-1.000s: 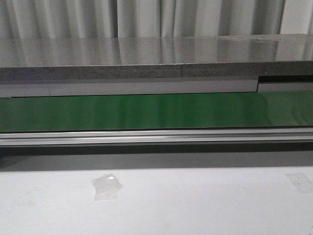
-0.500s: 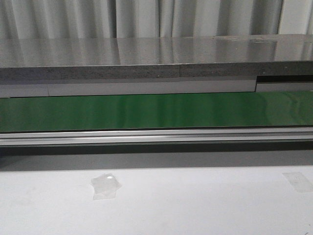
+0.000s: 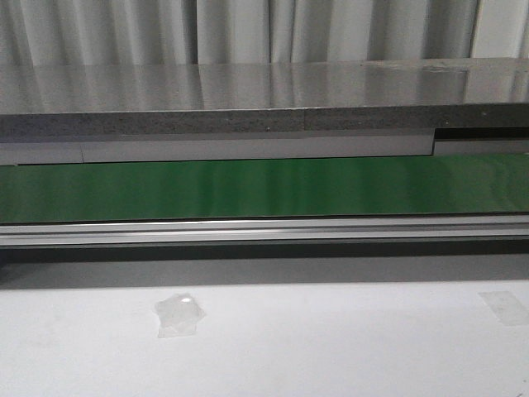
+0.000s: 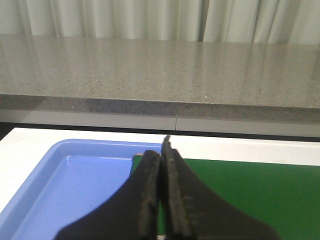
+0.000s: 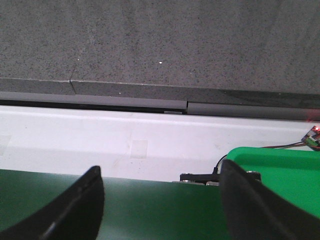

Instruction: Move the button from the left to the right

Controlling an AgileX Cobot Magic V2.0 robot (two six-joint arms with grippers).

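Note:
The button is not in view in any frame. My left gripper (image 4: pixel 161 150) is shut with nothing between its black fingers; it hangs over the seam between a blue tray (image 4: pixel 75 185) and the green conveyor belt (image 4: pixel 250 195). My right gripper (image 5: pixel 160 175) is open and empty, its fingers spread wide above the green belt (image 5: pixel 150 210), with a green tray (image 5: pixel 280 170) just beside one finger. Neither gripper shows in the front view, where the belt (image 3: pixel 264 188) runs bare across the picture.
A grey speckled counter (image 3: pixel 248 95) runs behind the belt, with curtains behind it. An aluminium rail (image 3: pixel 264 230) edges the belt's near side. The white table (image 3: pixel 331 347) in front carries two tape patches (image 3: pixel 178 313). A small circuit board with a red light (image 5: pixel 314 136) lies beyond the green tray.

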